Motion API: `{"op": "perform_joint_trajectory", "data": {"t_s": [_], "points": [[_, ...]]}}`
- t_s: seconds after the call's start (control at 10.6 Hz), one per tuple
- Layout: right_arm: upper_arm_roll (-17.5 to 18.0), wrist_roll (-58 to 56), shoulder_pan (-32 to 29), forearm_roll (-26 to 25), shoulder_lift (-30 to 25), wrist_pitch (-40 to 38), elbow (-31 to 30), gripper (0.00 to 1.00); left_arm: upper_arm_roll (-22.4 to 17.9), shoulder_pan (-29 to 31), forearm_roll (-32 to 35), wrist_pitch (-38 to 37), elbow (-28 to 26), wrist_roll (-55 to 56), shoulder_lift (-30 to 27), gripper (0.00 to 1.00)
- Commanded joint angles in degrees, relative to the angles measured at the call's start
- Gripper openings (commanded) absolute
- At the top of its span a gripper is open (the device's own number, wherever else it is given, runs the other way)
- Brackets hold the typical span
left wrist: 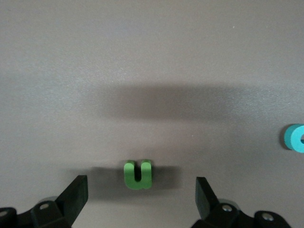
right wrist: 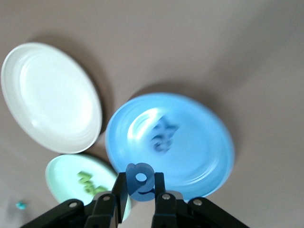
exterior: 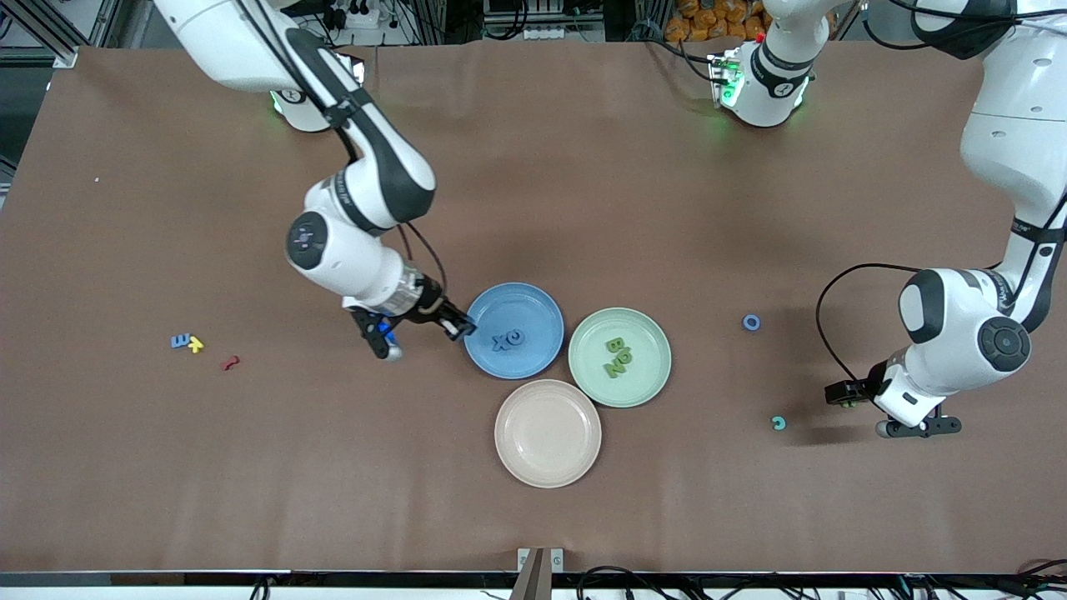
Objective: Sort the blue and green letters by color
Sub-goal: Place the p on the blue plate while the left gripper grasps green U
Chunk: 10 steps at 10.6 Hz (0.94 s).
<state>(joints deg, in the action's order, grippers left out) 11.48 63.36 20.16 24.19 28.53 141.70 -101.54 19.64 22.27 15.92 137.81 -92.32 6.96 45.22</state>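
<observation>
A brown table seen from above, with three plates clustered near its middle. The blue plate (exterior: 513, 331) holds two blue letters (exterior: 507, 339). Touching its rim at three o'clock, the green plate (exterior: 619, 357) holds three green letters (exterior: 618, 357). The cream plate (exterior: 548, 432) sits nearer the front camera, its rim tucked against both others.

The right gripper (exterior: 388, 333) hovers just off the blue plate's rim at nine o'clock, clenched on a blue letter (right wrist: 140, 181) with a round hole. Bare tabletop lies all around it except the plate edge beside it.

Toward the right arm's end of the table, well apart from the plates, lie a blue letter E (exterior: 179, 341) touching a yellow letter (exterior: 196, 343), and a red squiggle (exterior: 229, 362) near them.

Toward the left arm's end, the left gripper (exterior: 896, 425) waits low over the table with its fingers spread wide and holding nothing. A green letter U (left wrist: 137, 174) lies on the table between the fingers, touching neither. A teal letter (exterior: 778, 423) lies near it, and a blue ring letter (exterior: 751, 322) lies farther from the camera. Wide bare table surrounds these pieces.
</observation>
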Motion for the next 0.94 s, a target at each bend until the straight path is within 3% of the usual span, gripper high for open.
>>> {"op": "perform_joint_trajectory", "data": {"t_s": [0.0,0.09,0.19,0.28,0.47,0.85], "points": [[-0.32,7.13,4.00,1.04,7.23,4.79,7.58,0.17,-0.04,0.14,2.36,1.93,-0.05,-0.54,1.09,1.00],[-0.40,7.31,5.57,1.04,7.68,7.51,6.89,0.90,-0.56,0.14,2.45,1.94,0.12,-0.71,1.10,0.62],[-1.62,7.92,7.59,0.78,7.77,8.58,5.84,1.00,-0.74,0.14,2.45,1.85,0.21,-1.76,1.10,0.15],[-2.59,7.75,7.70,-0.10,7.69,8.33,5.48,1.00,-0.74,0.14,2.45,1.85,0.21,-2.99,1.18,0.00],[-3.92,7.40,7.52,-3.26,7.34,6.76,4.77,1.00,-1.18,0.05,2.37,1.85,0.21,-3.26,1.18,0.00],[-4.89,-0.13,1.92,-13.45,6.28,-3.78,4.86,1.00,-1.18,-1.43,2.28,1.50,0.65,-2.13,-0.30,0.00]]}}
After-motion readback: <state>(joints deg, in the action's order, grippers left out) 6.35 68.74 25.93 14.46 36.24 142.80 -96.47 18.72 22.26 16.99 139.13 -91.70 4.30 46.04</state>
